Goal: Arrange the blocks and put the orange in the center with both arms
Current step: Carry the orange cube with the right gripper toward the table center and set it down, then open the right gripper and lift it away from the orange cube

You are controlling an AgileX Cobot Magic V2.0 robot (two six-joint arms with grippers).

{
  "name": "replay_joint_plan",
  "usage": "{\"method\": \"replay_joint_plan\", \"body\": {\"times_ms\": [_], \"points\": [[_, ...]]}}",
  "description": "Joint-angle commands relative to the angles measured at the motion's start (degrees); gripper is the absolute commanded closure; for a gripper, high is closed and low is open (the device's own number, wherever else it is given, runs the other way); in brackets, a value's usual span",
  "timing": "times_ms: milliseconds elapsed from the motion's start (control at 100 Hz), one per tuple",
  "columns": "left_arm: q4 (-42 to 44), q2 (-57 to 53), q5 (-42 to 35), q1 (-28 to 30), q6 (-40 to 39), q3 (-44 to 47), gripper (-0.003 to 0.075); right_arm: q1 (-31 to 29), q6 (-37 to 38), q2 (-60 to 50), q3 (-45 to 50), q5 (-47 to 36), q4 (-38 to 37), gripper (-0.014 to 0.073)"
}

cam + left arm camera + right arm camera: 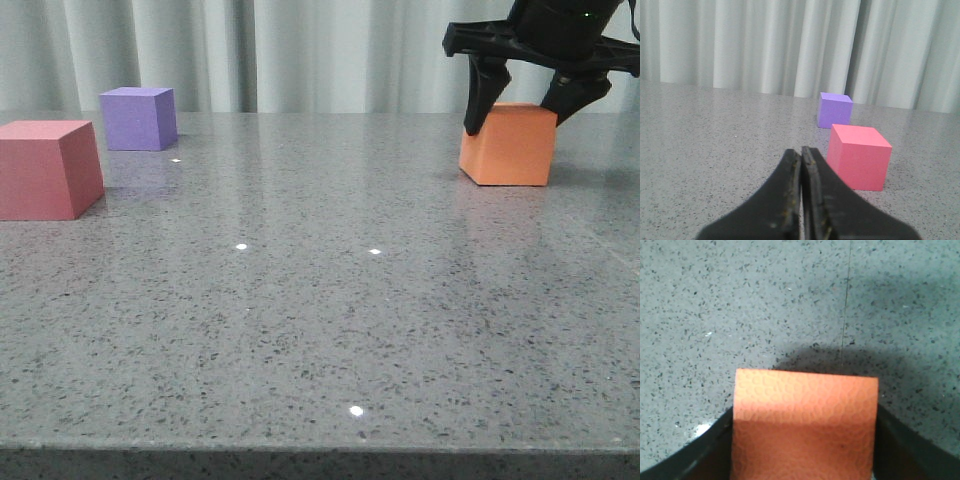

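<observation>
1. Fingers (485, 95) of the right gripper (528, 108) straddle the orange cube (508, 145) from above, clamped against its sides, far right on the table (320, 330).
2. Left gripper (801, 165) hangs low, level, fingers together, near the red cube (858, 156) and purple cube (834, 110).

The front view sits low at the near edge of the tabletop (300, 330), facing the curtain (300, 50). The left wrist view looks level along the tabletop over the left claw (801, 190), sharing the pink cube (48, 168) and purple cube (138, 118). The right wrist view looks steeply down, close over the orange cube (805, 425).
</observation>
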Motion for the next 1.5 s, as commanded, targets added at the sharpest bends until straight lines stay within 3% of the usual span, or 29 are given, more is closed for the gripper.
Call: {"method": "replay_joint_plan", "body": {"times_ms": [0, 250, 580, 1020, 1140, 1310, 1490], "points": [[-0.33, -2.2, -4.51, 0.13, -0.06, 2.32, 0.0741, 0.04, -0.02, -3.63, -2.01, -1.18, 1.08, 0.0378], [-0.33, -2.2, -4.51, 0.13, -0.06, 2.32, 0.0741, 4.48, 0.04, -4.38, -9.1, 3.5, 5.24, 0.0293], [-0.33, -2.2, -4.51, 0.13, -0.06, 2.32, 0.0741, 17.27, 8.07, -0.16, -13.12, -3.65, 2.13, 0.0293], [-0.33, -2.2, -4.51, 0.13, -0.06, 2.32, 0.0741, 21.27, 9.48, 12.2, -28.95, 1.81, 1.29, 0.0287], [-0.33, -2.2, -4.51, 0.13, -0.06, 2.32, 0.0741, 21.27, 9.48, 13.18, -29.6, 1.98, 1.24, 0.0185], [-0.33, -2.2, -4.51, 0.13, -0.06, 2.32, 0.0741, 21.27, 9.48, 13.58, -29.59, 1.67, 1.24, -0.0064], [-0.33, -2.2, -4.51, 0.13, -0.06, 2.32, 0.0741, 21.27, 9.48, 13.03, -29.87, 1.97, 1.29, -0.0052]]}}
